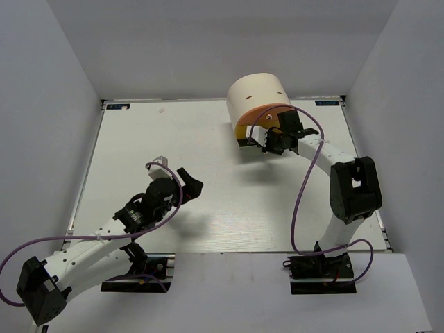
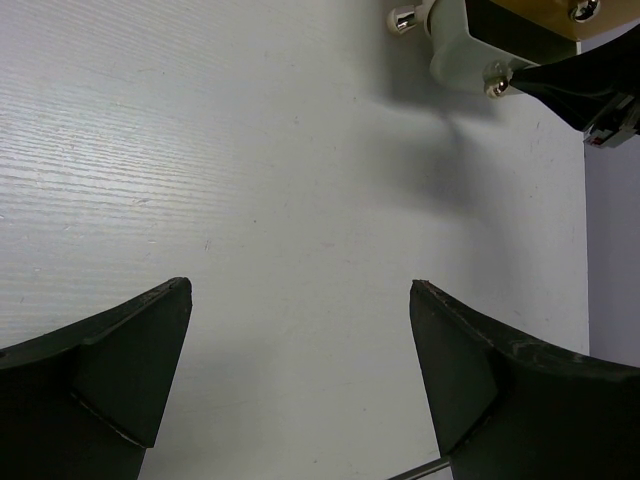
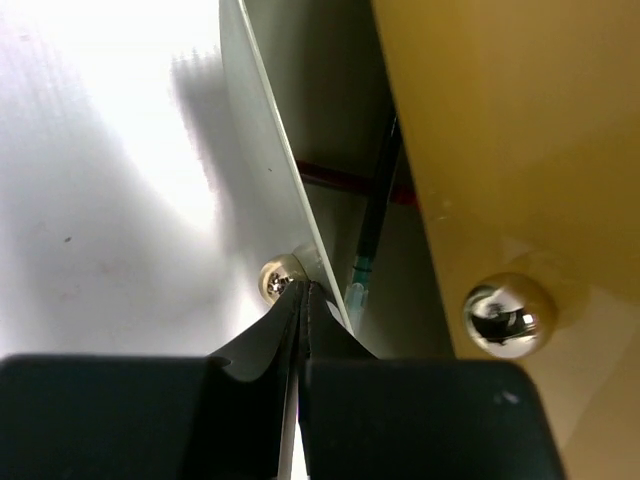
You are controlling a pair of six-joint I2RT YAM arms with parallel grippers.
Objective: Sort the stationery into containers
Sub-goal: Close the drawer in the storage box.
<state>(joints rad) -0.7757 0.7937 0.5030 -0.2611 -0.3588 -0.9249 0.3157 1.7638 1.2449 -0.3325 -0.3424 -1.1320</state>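
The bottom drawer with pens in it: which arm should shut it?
Right, probably. The right gripper sits with jaws shut at the open bottom drawer's knob; the left gripper hangs open over the table, well away.

White table [image 1: 222, 208] — grey walls [image 1: 55, 83]

No legible text; table-corner stickers [image 1: 118, 106] perhaps printed.

The right gripper [image 3: 302, 292] has its two dark fingers pressed together, and their tips meet at the pale drawer front [image 3: 262, 130], just beside its small shiny knob [image 3: 278, 278]. That drawer stands open. A red pen [image 3: 335, 180] and a thin dark pen [image 3: 372, 225] lie behind the front. To the right is a yellow drawer front [image 3: 500, 130] with a round knob [image 3: 508, 315]. The white table [image 3: 100, 200] lies to the left.
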